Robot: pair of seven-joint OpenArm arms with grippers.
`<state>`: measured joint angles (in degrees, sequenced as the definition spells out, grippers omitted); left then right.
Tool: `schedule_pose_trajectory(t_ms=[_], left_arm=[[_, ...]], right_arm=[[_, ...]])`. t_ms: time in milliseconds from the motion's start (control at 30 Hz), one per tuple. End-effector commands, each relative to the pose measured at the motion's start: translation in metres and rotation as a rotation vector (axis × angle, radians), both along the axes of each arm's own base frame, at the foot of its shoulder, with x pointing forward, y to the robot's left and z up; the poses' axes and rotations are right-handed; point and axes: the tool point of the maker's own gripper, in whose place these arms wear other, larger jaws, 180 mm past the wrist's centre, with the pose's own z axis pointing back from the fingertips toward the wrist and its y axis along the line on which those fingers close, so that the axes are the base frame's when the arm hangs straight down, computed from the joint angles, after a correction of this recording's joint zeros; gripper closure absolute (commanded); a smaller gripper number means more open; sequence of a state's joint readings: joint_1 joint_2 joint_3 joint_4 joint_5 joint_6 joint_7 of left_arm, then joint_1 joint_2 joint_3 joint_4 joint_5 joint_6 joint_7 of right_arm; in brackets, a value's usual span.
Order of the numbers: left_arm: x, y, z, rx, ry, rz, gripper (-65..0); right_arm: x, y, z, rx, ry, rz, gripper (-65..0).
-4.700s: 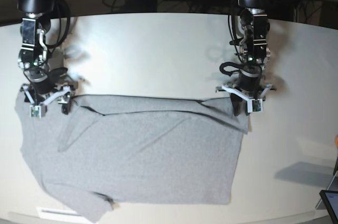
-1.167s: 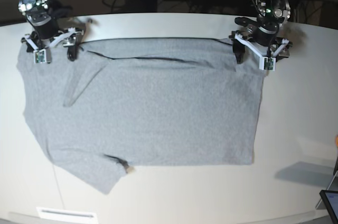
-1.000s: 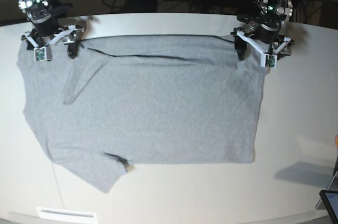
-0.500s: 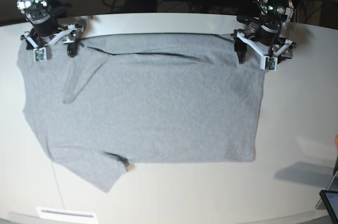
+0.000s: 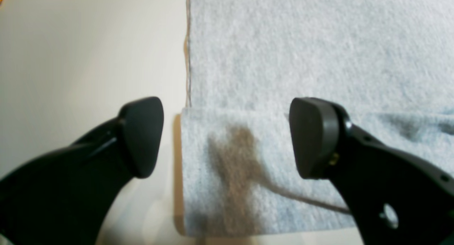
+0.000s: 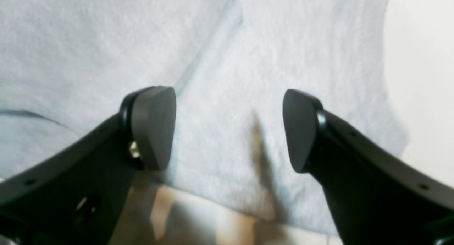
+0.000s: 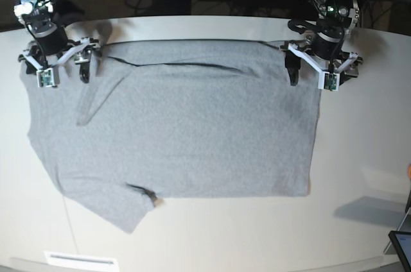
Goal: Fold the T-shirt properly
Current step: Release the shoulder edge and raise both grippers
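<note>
Grey T-shirt (image 7: 180, 124): I see it spread flat at the table's (image 7: 359, 156) far edge, ready for folding.
Left gripper (image 5: 227, 138): released, over corner.
Right gripper (image 6: 228, 128): released, nothing held.

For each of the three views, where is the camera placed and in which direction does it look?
Base: placed high at the front, looking down on the table, the T-shirt and both arms.
Left wrist: on the left arm, looking down past the open left hand at a folded shirt corner.
Right wrist: on the right arm, looking down past the open right hand at the shirt's edge.
Shared: all views show the T-shirt.
</note>
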<state>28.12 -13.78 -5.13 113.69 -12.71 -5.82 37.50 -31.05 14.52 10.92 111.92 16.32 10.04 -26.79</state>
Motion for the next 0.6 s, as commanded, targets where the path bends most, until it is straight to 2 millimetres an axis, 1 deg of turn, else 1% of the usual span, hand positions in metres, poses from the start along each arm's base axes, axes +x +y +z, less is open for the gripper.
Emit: schedule_pose_trajectory(t_ms=[0,33,67,100,133,200,233,267,300,333,400,500,567], left_arm=[[0.003,0.001,0.011,0.007,-0.042,0.001,-53.9],[0.002,0.001,0.011,0.007,-0.040,0.001,-53.4],[-0.001,0.000,0.009,0.001,-0.033,0.003,-50.9],[-0.005,0.002,0.006,-0.002,-0.024,0.014,-45.3],[-0.008,0.008,0.007,0.001,-0.024,0.038,-38.5],[-0.015,0.020,0.006,-0.007,-0.028,0.110,-20.0],[-0.020,0.029,0.007,-0.007,-0.032,0.151,-10.9],[-0.023,0.038,0.008,-0.003,-0.036,0.187,-7.1],[-0.025,0.044,0.009,0.001,-0.038,0.210,-8.1],[-0.027,0.048,0.010,0.005,-0.038,0.222,-8.7],[-0.035,0.054,0.007,0.023,-0.018,0.234,-8.9],[-0.045,0.055,0.002,0.028,0.011,0.234,-8.7],[-0.049,0.055,-0.001,0.029,0.023,0.235,-8.7]], right_arm=[[0.001,0.001,0.013,-0.003,-0.041,0.014,-44.7],[-0.003,0.003,0.013,-0.003,-0.037,0.020,-44.7],[-0.008,0.005,0.011,0.001,-0.025,0.025,-44.3],[-0.013,0.006,0.008,0.004,-0.014,0.027,-42.2],[-0.016,0.006,0.006,0.005,-0.004,0.028,-38.3],[-0.024,0.010,0.002,0.011,0.017,0.049,-26.1],[-0.026,0.015,0.001,0.016,0.022,0.074,-17.4],[-0.028,0.019,0.001,0.022,0.021,0.104,-8.4],[-0.030,0.023,0.000,0.030,0.023,0.120,-1.7],[-0.032,0.025,-0.001,0.041,0.027,0.117,-0.7],[-0.035,0.030,-0.002,0.058,0.029,0.113,-3.0],[-0.036,0.032,-0.003,0.061,0.036,0.118,-2.9],[-0.037,0.042,-0.005,0.081,0.042,0.131,-3.8]])
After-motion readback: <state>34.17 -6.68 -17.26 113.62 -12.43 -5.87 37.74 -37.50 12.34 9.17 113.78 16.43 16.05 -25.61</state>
